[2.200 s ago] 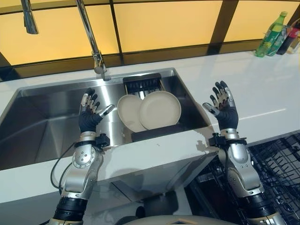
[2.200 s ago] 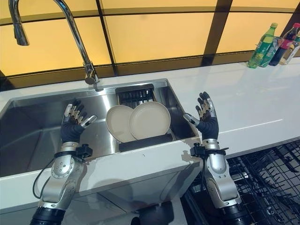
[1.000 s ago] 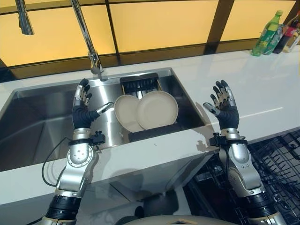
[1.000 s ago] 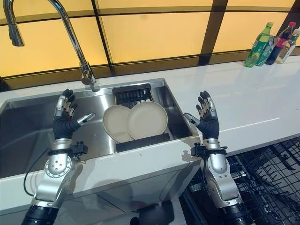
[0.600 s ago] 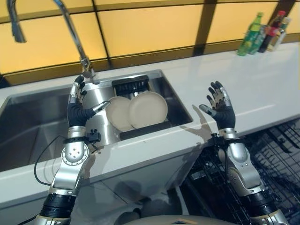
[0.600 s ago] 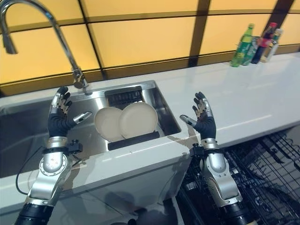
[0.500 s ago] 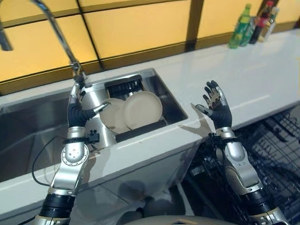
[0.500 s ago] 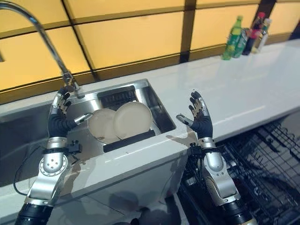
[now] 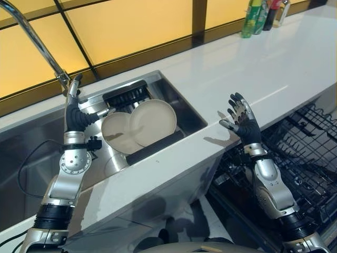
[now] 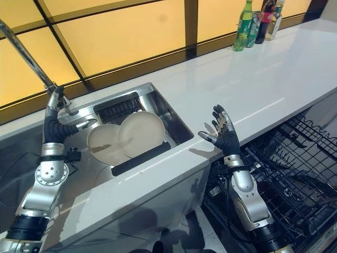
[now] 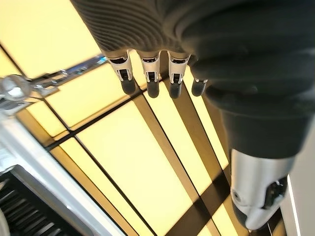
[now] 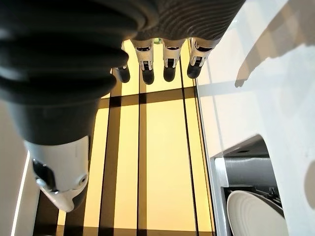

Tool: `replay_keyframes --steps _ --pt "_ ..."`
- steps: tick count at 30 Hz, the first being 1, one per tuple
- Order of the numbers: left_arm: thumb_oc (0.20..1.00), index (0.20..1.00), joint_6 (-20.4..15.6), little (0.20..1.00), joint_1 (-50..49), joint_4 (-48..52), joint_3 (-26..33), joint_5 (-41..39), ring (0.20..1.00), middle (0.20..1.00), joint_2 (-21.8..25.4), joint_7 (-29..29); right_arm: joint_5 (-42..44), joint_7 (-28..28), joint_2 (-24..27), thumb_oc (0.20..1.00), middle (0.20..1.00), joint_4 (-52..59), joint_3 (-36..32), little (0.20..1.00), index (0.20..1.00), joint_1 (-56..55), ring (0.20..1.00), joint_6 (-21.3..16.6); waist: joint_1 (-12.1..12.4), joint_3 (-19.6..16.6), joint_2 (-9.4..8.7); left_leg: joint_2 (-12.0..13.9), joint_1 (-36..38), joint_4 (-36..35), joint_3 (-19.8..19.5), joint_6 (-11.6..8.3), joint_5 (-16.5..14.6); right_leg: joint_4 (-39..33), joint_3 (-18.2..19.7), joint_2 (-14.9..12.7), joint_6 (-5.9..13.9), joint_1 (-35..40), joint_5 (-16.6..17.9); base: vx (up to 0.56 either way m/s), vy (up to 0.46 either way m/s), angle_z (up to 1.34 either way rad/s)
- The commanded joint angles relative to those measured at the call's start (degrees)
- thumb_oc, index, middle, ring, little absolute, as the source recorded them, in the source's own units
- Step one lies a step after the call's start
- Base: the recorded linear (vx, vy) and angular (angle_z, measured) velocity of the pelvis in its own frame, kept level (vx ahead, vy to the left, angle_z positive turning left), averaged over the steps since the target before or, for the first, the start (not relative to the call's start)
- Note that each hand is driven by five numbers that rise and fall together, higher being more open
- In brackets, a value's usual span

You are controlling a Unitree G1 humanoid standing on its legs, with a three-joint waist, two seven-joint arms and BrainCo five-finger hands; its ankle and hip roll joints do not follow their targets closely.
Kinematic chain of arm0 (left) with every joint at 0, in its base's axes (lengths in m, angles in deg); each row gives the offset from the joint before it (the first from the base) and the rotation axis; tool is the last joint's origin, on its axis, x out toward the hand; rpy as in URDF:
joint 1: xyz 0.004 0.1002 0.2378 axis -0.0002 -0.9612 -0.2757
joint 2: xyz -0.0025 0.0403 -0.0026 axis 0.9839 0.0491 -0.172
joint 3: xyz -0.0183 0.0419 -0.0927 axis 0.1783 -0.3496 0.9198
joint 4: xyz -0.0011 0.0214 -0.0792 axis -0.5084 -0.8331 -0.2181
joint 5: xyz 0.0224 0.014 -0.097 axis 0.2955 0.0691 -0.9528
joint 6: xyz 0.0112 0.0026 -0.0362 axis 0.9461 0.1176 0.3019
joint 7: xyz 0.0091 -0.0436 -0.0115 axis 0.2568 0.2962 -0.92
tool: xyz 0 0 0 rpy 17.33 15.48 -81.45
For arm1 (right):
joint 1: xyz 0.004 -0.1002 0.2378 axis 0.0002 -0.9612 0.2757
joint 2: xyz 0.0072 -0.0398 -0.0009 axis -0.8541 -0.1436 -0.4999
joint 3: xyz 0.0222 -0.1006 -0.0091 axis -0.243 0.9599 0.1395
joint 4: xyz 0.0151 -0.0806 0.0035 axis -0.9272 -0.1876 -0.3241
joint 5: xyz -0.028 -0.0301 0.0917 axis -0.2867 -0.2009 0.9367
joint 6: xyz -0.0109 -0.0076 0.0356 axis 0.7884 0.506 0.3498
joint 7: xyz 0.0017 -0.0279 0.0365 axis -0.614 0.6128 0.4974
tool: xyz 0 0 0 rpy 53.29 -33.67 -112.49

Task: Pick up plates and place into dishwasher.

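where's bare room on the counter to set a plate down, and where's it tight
The white counter lies bare from the sink rim out to the bottles in the far corner, including past the open right hand. It is crowded inside the sink: two plates lean against a dark rack, with the open left hand close beside them.

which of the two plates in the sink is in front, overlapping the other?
The right plate: its whole face shows and its rim covers the edge of the left plate, which sits nearer the left robot hand.
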Motion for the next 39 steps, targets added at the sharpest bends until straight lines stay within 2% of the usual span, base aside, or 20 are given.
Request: replay_keyframes --steps 1,8,9,17,23,28,34,39 --pt "1.0 1.0 -5.9 1.0 1.9 -1.8 -0.1 1.6 1.0 1.0 4.0 1.1 1.1 1.1 2.4 1.0 1.0 3.9 -2.3 1.0 1.0 -1.4 1.0 -1.1 -1.3 -4.5 -1.05 -2.6 -5.4 3.7 -1.2 1.27 -0.5 0.6 -3.7 -0.6 0.69 -3.3 3.1 0.16 0.147 -0.12" --pt "1.0 1.0 -7.4 1.0 2.3 -3.9 -1.0 0.3 1.0 1.0 7.0 4.2 2.1 2.3 4.1 1.0 1.0 4.2 -3.3 1.0 1.0 -2.2 1.0 -0.7 -2.6 -3.2 -0.22 -3.6 -4.6 3.9 -0.1 2.28 -1.7 2.6 -2.9 -1.4 1.47 -5.0 2.4 0.1 0.116 -0.11" --pt "1.0 1.0 -7.1 1.0 3.1 -5.3 -1.9 0.1 1.0 1.0 7.8 4.6 2.3 2.5 5.1 1.0 1.0 4.1 -3.2 1.0 1.0 -1.9 1.0 -0.7 -3.2 -2.3 0.49 -4.3 -5.0 4.2 0.2 2.63 -1.8 3.6 -2.4 -1.6 1.77 -6.1 2.5 0.08 0.177 -0.07" --pt "1.0 1.0 -7.6 1.0 6.8 -10.2 -5.0 -0.4 1.0 1.0 8.0 4.2 1.5 2.9 7.8 1.0 1.0 3.5 -3.3 1.0 1.0 -0.1 1.0 0.4 -5.0 0.2 3.07 -6.2 -7.3 5.7 1.7 3.5 -2.1 7.1 -0.2 -2.1 2.69 -10.9 2.1 0.05 0.164 -0.15" --pt "1.0 1.0 -6.2 1.0 10.0 -10.9 -6.7 0.3 1.0 1.0 8.2 2.1 1.4 2.5 10.4 1.0 1.0 2.8 -4.1 1.0 1.0 4.4 1.0 0.8 -6.0 4.6 4.28 -7.2 -12.5 8.8 3.2 3.76 -1.9 10.4 1.6 -2.1 2.75 -17.2 2.3 -0.08 0.133 -0.2" --pt "1.0 1.0 -5.0 1.0 12.8 -13.1 -7.0 -0.3 1.0 1.0 8.6 -0.5 0.6 2.3 10.7 1.0 1.0 2.7 -4.1 1.0 1.0 6.7 1.0 0.8 -6.5 7.6 4.41 -7.2 -16.0 10.8 4.6 3.87 -1.8 11.9 2.6 -1.8 2.5 -20.8 2.8 -0.06 0.082 -0.15" --pt "1.0 1.0 -3.9 1.0 17.4 -16.1 -7.4 0.7 1.0 1.0 9.7 -4.1 -1.0 0.7 9.7 1.0 1.0 2.7 -3.4 1.0 1.0 10.1 1.0 0.6 -6.5 11.2 3.63 -7.1 -21.1 12.9 5.8 4.13 -1.6 12.6 3.2 -1.4 2.01 -25.2 3.9 -0.08 0.019 -0.07" --pt "1.0 1.0 -1.0 1.0 18.8 -17.9 -7.1 2.4 1.0 1.0 10.4 -6.1 -2.0 0.8 9.2 1.0 1.0 3.3 -4.0 1.0 1.0 10.6 1.0 1.1 -6.5 12.6 3.67 -7.2 -23.0 13.8 6.0 4.19 -1.5 13.1 3.5 -1.2 1.69 -27.0 4.3 0.0 0.024 -0.03"
